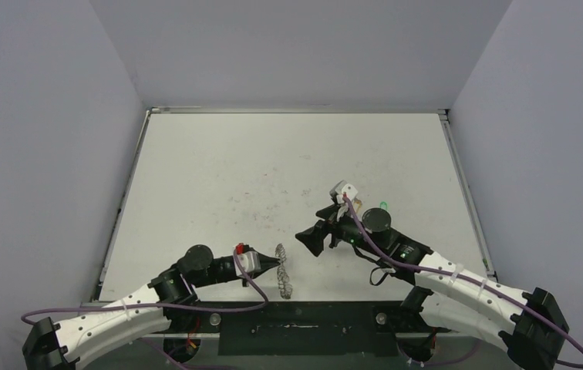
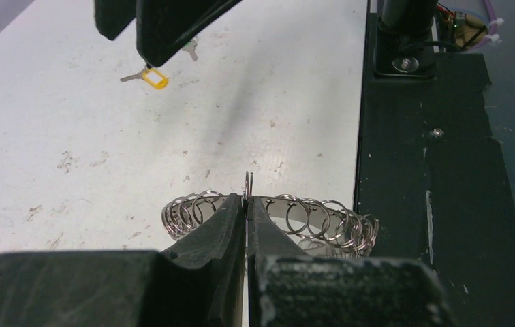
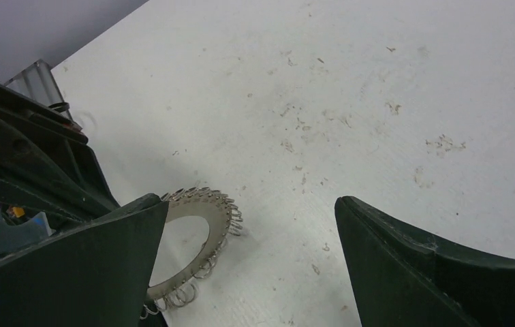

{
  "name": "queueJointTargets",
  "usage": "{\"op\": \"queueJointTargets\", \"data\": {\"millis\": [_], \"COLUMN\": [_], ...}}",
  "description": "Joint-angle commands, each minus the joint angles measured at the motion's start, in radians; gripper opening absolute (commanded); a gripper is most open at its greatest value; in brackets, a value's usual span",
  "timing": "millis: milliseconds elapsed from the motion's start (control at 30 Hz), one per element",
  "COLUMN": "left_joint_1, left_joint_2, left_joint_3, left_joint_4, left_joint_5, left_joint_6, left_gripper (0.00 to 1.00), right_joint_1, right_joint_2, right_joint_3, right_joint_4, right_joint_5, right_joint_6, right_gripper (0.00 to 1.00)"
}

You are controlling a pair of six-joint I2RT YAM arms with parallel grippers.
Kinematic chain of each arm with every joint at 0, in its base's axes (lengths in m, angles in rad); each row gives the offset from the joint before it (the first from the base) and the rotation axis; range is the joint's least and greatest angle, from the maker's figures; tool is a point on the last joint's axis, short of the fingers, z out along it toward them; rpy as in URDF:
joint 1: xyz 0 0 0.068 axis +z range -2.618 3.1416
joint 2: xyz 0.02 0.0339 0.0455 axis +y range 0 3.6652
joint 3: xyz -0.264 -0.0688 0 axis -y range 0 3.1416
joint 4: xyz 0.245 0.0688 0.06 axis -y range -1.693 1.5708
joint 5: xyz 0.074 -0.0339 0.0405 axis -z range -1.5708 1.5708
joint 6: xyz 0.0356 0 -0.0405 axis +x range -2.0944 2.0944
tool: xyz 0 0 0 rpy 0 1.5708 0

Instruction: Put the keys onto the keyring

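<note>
Light even, diffuse and cool, from overhead; no hard glare. Top view: surface (image 1: 273, 154) brightest, side walls duller grey-violet. Keyring (image 1: 283, 271) small and grainy there, its loops barely resolved. Soft, short shadows lie under both arms beside the keyring.

Left wrist view: the keyring's loops glint sharply. Left claw (image 2: 246, 204), nearer than the keyring, is dark and blurred. A faint grey shadow band crosses the surface beyond the keyring.

Right wrist view: right claw (image 3: 249, 199) near-black, detail lost. Surface specks beyond the keyring crisp.
</note>
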Motion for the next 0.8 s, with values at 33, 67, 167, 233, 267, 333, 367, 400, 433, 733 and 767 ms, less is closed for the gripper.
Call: {"op": "queueJointTargets", "data": {"millis": [33, 67, 167, 233, 267, 333, 367, 400, 433, 733, 767], "left_joint_1": [-0.003, -0.003, -0.002, -0.002, -0.003, -0.003, -0.003, -0.003, -0.004, -0.005, -0.004], "left_joint_2": [0.009, 0.016, 0.031, 0.036, 0.037, 0.037, 0.036, 0.035, 0.035, 0.045, 0.047], "left_joint_3": [-0.004, -0.008, -0.012, -0.011, -0.012, -0.013, -0.015, -0.016, -0.016, -0.015, -0.014], "left_joint_4": [0.231, 0.262, 0.292, 0.281, 0.277, 0.269, 0.269, 0.271, 0.270, 0.256, 0.254], "left_joint_5": [-0.066, -0.068, -0.068, -0.071, -0.071, -0.067, -0.064, -0.058, -0.052, -0.012, -0.011], "left_joint_6": [-0.088, -0.100, -0.116, -0.116, -0.116, -0.120, -0.123, -0.125, -0.126, -0.135, -0.135], "left_gripper": [0.00, 0.00, 0.00, 0.00, 0.00, 0.00, 0.00, 0.00, 0.00, 0.00, 0.00], "right_joint_1": [-0.016, -0.019, -0.031, -0.047, -0.061, -0.103, -0.130, -0.159, -0.194, -0.455, -0.476], "right_joint_2": [-0.020, -0.023, -0.030, -0.021, -0.011, 0.013, 0.029, 0.053, 0.076, 0.321, 0.344], "right_joint_3": [0.046, 0.042, 0.047, 0.069, 0.082, 0.098, 0.105, 0.113, 0.123, 0.221, 0.228], "right_joint_4": [-0.069, -0.074, -0.126, -0.209, -0.260, -0.324, -0.348, -0.380, -0.411, -0.490, -0.479], "right_joint_5": [0.090, 0.105, 0.209, 0.344, 0.394, 0.441, 0.455, 0.474, 0.489, 0.386, 0.356], "right_joint_6": [0.057, 0.063, 0.110, 0.159, 0.173, 0.189, 0.199, 0.214, 0.234, 0.201, 0.191], "right_gripper": [1.00, 1.00, 1.00, 1.00, 1.00, 1.00, 1.00, 0.98, 0.96, 0.90, 0.88]}}
